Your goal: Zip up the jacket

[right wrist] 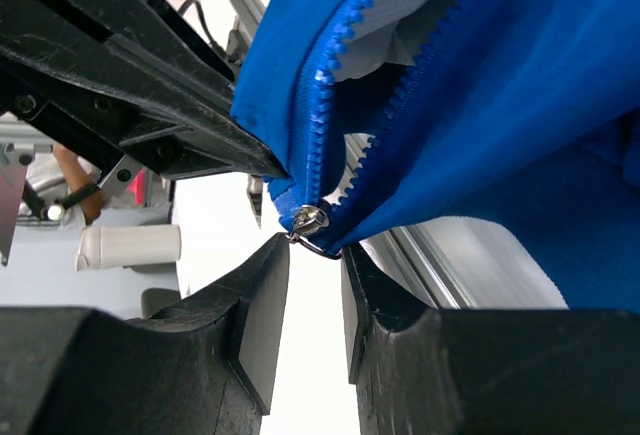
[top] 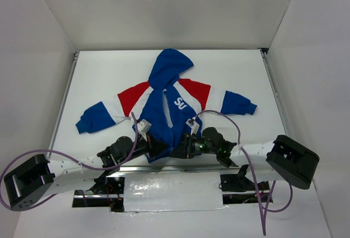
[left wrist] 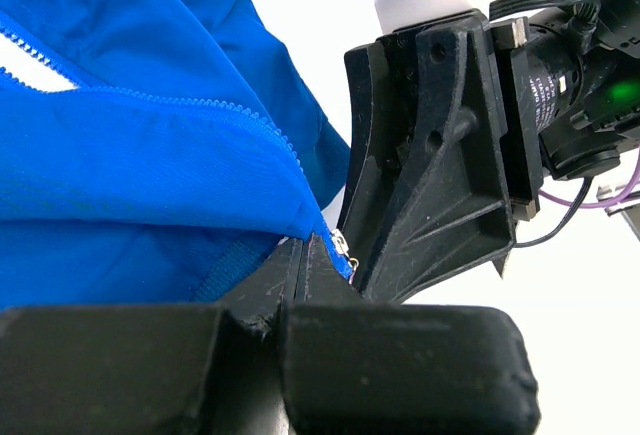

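The jacket (top: 164,101) lies flat on the white table, hood away from me, with red and white bands on its sleeves. Its front is open; the zipper teeth (left wrist: 200,105) run apart up the blue fabric. Both grippers meet at the bottom hem near the table's front edge. My left gripper (left wrist: 308,247) (top: 159,148) is shut on the hem corner of the jacket, right beside the metal zipper slider (left wrist: 343,245). My right gripper (right wrist: 315,247) (top: 176,151) stands open with a narrow gap, and the slider (right wrist: 310,220) with its pull ring sits just at its fingertips.
White walls enclose the table on three sides. A metal rail (top: 164,168) runs along the front edge below the hem. Purple cables (top: 229,119) loop over both arms. The right gripper's black body (left wrist: 430,155) stands close against the left fingers.
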`<state>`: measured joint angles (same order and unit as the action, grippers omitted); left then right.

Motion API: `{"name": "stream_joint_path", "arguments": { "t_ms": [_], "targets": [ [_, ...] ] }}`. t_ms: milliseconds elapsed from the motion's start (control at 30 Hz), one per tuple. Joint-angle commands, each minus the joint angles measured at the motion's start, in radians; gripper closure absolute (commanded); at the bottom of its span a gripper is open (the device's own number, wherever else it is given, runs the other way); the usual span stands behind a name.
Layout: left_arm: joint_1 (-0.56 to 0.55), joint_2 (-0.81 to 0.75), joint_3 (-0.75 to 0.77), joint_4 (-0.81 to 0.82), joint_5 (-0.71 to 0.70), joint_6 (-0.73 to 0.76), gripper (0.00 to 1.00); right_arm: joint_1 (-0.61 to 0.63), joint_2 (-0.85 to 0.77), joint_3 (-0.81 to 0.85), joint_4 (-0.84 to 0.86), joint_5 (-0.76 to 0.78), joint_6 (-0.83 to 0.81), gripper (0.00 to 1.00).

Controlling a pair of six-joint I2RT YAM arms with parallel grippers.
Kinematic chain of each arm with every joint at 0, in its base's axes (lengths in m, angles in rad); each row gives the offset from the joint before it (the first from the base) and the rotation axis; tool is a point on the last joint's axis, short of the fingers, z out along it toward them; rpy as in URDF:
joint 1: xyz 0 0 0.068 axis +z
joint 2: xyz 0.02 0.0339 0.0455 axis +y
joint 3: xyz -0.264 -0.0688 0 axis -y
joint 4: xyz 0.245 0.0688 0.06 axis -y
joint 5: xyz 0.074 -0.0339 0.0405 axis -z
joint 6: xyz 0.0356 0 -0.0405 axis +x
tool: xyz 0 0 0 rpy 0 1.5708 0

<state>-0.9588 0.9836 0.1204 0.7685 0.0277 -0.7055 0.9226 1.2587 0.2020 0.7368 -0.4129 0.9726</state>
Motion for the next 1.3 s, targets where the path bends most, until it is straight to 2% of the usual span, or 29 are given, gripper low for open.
{"name": "stream_joint_path", "arguments": {
  "t_ms": [0,167,600,800,1267],
  "targets": [
    [-0.003,-0.014,0.036,0.034,-0.008,0.035,1.0,0.015,-0.036,0.004,0.003,0.036,0.018,0.66],
    [-0.003,-0.02,0.035,0.026,-0.014,0.037,1.0,0.015,-0.085,0.007,-0.083,0.091,0.047,0.63],
    [-0.003,-0.016,0.036,0.02,-0.023,0.037,1.0,0.016,-0.12,-0.006,-0.067,0.074,0.084,0.62],
    [-0.001,-0.011,0.033,0.029,-0.023,0.031,1.0,0.027,-0.127,-0.022,-0.045,0.071,0.103,0.54],
    [-0.001,0.001,0.027,0.048,-0.023,0.021,1.0,0.048,-0.136,-0.032,-0.027,0.094,0.118,0.54]
  ]
}}
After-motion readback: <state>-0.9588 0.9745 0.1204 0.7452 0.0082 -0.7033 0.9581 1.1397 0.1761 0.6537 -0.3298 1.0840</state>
